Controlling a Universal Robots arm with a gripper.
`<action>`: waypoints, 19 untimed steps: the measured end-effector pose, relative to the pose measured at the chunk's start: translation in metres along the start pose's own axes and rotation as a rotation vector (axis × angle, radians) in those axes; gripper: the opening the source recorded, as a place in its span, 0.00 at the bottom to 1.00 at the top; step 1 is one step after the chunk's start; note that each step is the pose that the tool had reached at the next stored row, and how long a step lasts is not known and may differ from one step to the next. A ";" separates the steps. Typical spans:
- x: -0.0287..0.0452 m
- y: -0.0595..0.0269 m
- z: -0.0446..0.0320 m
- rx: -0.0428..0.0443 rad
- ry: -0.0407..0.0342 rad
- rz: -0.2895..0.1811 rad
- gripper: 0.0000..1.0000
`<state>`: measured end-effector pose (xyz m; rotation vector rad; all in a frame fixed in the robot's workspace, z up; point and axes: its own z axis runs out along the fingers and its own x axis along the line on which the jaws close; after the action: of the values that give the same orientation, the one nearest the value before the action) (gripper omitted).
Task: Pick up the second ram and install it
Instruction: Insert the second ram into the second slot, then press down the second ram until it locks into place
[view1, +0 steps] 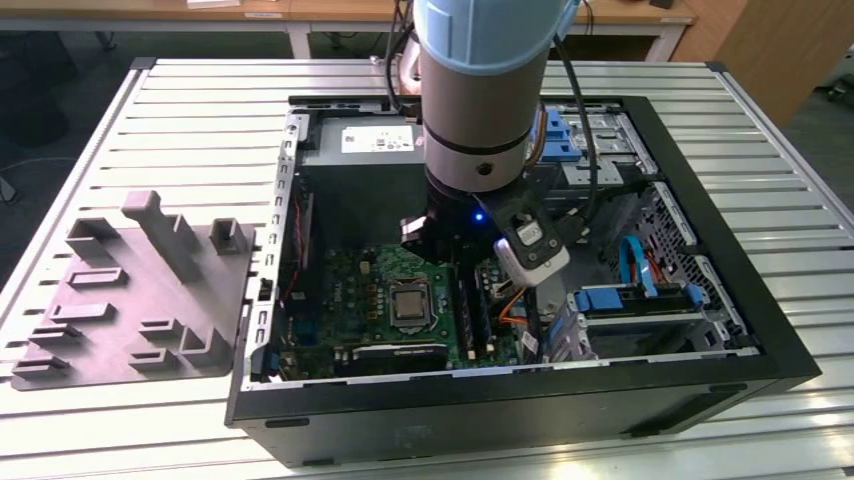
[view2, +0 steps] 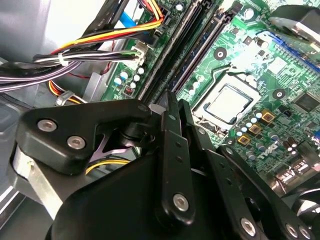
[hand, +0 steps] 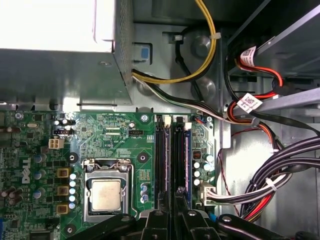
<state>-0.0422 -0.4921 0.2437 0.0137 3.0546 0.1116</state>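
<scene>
Gripper (hand: 174, 220) fingers sit pressed together over the memory slots (hand: 172, 160), just beside the processor socket (hand: 106, 192). Second ram (hand: 178, 162) seems seated in the slot farther from it. Uneven pressure could leave one end unlatched.

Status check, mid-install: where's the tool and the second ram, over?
Tool low inside the case, over the memory slots beside the processor. Second ram: cannot tell if held or seated. Cables off to one side, clear of the slots.
</scene>
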 end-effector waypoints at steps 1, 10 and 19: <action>0.0000 0.0000 0.0000 -0.0001 0.0000 0.000 0.19; 0.0000 0.0000 -0.0004 0.0001 0.0000 0.000 0.19; -0.0001 0.0001 -0.0012 0.0001 0.0000 0.000 0.10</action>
<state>-0.0422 -0.4921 0.2449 0.0138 3.0547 0.1114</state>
